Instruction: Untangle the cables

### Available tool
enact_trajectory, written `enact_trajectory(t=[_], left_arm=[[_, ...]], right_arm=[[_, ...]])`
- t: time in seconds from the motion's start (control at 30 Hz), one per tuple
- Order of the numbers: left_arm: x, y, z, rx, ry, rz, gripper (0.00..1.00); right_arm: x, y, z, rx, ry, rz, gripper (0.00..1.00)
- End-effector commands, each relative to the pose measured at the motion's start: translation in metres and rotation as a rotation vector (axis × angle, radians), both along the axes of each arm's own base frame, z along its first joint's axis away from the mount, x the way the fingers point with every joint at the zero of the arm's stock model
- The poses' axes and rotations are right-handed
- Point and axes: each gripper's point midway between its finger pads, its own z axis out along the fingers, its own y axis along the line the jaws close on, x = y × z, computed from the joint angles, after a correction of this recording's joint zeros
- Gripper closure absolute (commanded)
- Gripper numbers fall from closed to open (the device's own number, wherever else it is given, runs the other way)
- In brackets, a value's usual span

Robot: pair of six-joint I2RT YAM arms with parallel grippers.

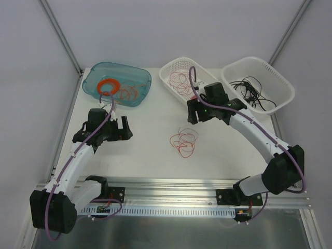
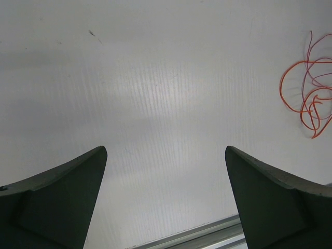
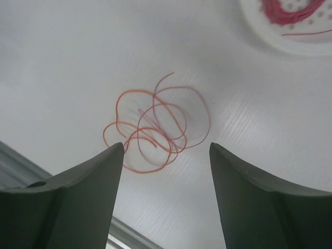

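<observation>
A loose tangle of red and orange cables [image 1: 183, 142] is lying on the white table [image 1: 150, 155] between the 2 arms. The right gripper [image 3: 167, 146] is hovering over it with fingers spread, the loops sitting just beyond the gap. The left gripper [image 2: 166, 150] is also gaping wide, well apart from the tangle.

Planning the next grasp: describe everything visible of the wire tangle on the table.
The tangle is a small bundle of very thin orange and pinkish-red wires, curled into loose overlapping loops with free ends poking out. It lies flat near the middle of the white table. Nothing but the table touches it; the open right gripper hovers clear of it.
</observation>
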Motion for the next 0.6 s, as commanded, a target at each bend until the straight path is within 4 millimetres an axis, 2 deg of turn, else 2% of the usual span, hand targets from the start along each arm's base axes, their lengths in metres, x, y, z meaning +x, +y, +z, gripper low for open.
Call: enact_trajectory(t=[0.0,0.1,0.2,0.4,0.47,0.57], left_arm=[[0.01,-0.005,0.016,-0.026,-0.064,-0.026,0.01],[0.009,-0.005,0.014,-0.022,-0.059,-0.023,0.01],[0.009,-0.004,0.014,-0.021,-0.059,-0.024,0.01],[0.009,-0.005,0.014,-0.022,-0.059,-0.023,0.01],[0.009,-0.004,0.015,-0.021,-0.062,-0.024,0.01],[0.009,-0.005,0.014,-0.02,-0.062,-0.024,0.01]], right_arm=[[-0.038,0.021,-0.013,-0.061,0.028,0.221,0.3],[-0.045,0.032,-0.031,-0.119,0.046,0.296,0.31],[-0.042,0.04,-0.051,-0.168,0.065,0.327,0.32],[-0.032,0.052,-0.087,-0.289,0.092,0.352,0.38],[-0.027,0.052,-0.093,-0.318,0.088,0.344,0.4],[-0.021,0.056,-0.103,-0.33,0.081,0.333,0.48]])
